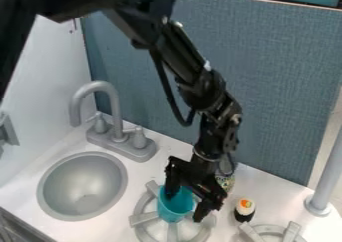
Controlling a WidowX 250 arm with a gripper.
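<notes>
The gripper [185, 206] hangs over the left burner, its two fingers spread wide. Below and between them, a teal cup [173, 212] stands upright on the burner [142, 219]. The left finger overlaps the cup's rim at its upper left; whether it is inside or beyond the rim I cannot tell. Just right of the cup is the other finger. Part of the cup's mouth is hidden by the gripper.
A patterned can [226, 181] stands partly hidden behind the gripper. To the right sits a toy sushi piece [245, 208], near a second burner [270, 231] and a grey post [325, 186]. The sink [83, 186] and faucet [114, 113] are at left.
</notes>
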